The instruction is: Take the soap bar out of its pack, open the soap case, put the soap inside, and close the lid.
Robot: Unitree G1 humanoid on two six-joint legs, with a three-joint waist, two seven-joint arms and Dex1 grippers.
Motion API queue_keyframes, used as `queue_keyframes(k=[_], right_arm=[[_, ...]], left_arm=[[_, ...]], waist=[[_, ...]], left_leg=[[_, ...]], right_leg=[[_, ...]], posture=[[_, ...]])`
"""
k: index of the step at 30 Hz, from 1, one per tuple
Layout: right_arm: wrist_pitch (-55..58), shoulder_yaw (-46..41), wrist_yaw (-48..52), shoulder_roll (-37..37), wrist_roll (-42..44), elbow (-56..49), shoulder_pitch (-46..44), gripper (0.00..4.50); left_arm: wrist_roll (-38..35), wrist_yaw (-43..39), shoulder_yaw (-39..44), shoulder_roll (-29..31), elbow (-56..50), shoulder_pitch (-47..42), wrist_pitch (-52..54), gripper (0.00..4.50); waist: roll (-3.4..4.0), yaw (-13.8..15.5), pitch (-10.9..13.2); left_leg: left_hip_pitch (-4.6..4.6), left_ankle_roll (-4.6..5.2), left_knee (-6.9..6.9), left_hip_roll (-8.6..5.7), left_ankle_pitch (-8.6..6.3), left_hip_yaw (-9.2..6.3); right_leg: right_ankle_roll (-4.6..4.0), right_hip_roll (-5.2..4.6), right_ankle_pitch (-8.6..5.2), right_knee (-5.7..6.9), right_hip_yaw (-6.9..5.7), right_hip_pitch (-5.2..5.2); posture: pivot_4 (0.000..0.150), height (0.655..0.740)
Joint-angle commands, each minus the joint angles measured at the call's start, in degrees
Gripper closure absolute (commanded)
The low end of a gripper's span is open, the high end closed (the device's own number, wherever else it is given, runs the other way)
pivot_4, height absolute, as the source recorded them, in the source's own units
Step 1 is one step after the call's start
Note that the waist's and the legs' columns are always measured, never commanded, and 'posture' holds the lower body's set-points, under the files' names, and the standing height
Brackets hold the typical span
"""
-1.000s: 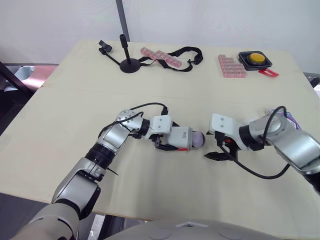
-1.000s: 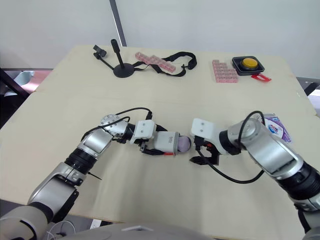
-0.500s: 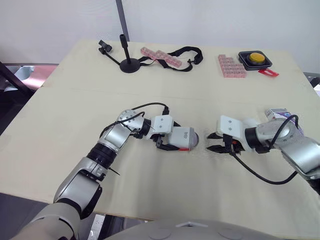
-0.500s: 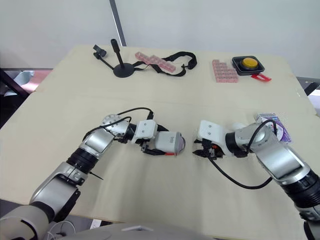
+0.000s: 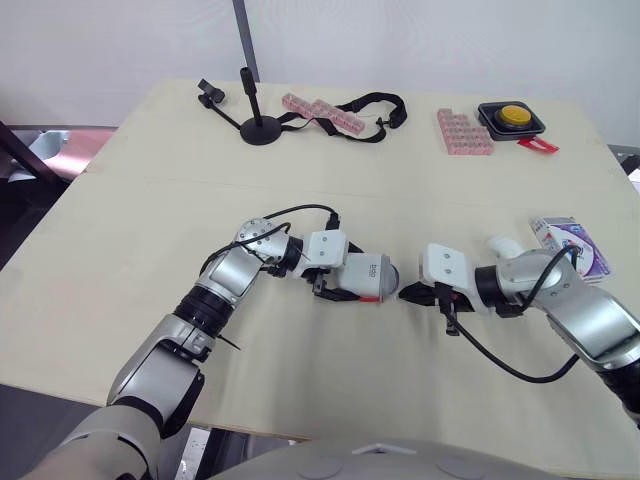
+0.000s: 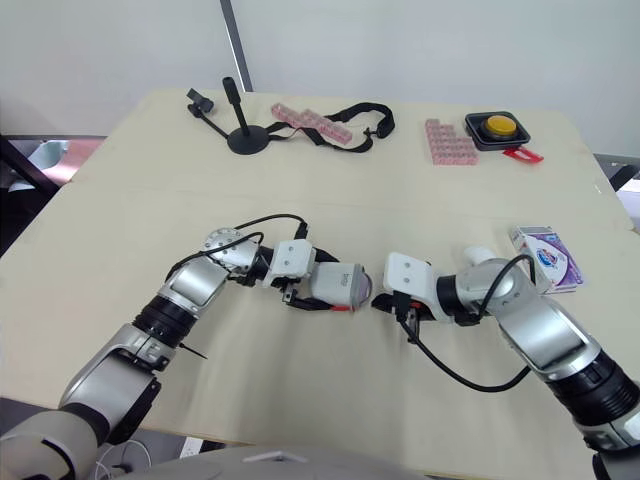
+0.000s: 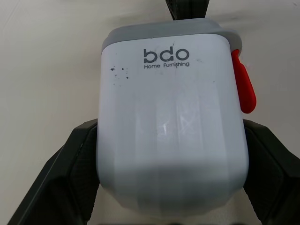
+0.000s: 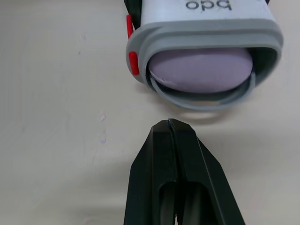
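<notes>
Left gripper [image 7: 169, 125] is clamped on the case [image 5: 362, 274], one finger on each side, holding it flat on the table [image 5: 150, 230] near centre with the open mouth facing right. The soap [image 8: 199, 70] sits inside: a second ago its purple end stuck out past the grey rim, and in the right wrist view it now lies wholly within it. Right gripper [image 8: 169, 123] had its fingers apart and backed off half a second ago. Now they are pressed together and the tip is just beside the mouth, not quite touching. That looks like a nudge to seat the bar. The empty pack [image 5: 570, 245] lies well to the right near the table edge. My read: unpack, open and insert are done, the mouth is still open, and only closing the lid is left.
</notes>
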Motion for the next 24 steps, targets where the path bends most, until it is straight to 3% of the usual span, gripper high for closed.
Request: queue_keyframes(k=[1, 15, 20, 24], right_arm=[[-1.05, 0.53, 0.02, 0.23, -1.62, -1.13, -1.59, 4.48], [1.02, 0.16, 0.85, -0.01, -2.90, -1.22, -3.25, 4.48], [-0.45, -5.13, 1.53, -3.71, -1.77, 1.02, 0.66, 4.48], [0.80, -13.92, 2.60, -3.92, 4.38, 1.93, 6.33, 4.48]], left_arm=[[-0.91, -0.09, 0.45, -0.14, -2.11, -1.01, -0.82, 1.03], [-0.74, 0.60, 0.68, -0.50, -1.50, -1.14, -1.36, 1.03], [-0.12, 2.38, 1.58, -0.13, -0.70, -1.09, -3.90, 1.03], [-0.44, 4.64, 2.64, -0.08, -0.35, -0.46, -6.14, 1.03]], waist=[[0.00, 0.05, 0.00], [0.00, 0.04, 0.00], [0.00, 0.29, 0.00], [0.00, 0.37, 0.00]], left_leg=[[0.00, 0.00, 0.00, 0.00, 0.00, 0.00], [-0.03, 0.00, 0.00, 0.01, 0.00, 0.00], [-0.08, 0.00, 0.02, 0.01, 0.00, 0.00], [-0.17, 0.02, 0.02, 0.00, -0.01, 0.00]], right_leg=[[0.00, 0.00, 0.00, 0.00, 0.00, 0.00], [0.00, -0.01, 0.00, 0.01, -0.01, 0.00], [0.01, -0.01, 0.00, -0.01, -0.01, 0.00], [0.01, -0.01, 0.00, -0.08, -0.01, 0.03]], posture=[[0.150, 0.7343], [0.150, 0.7343], [0.150, 0.7343], [0.150, 0.7343]])
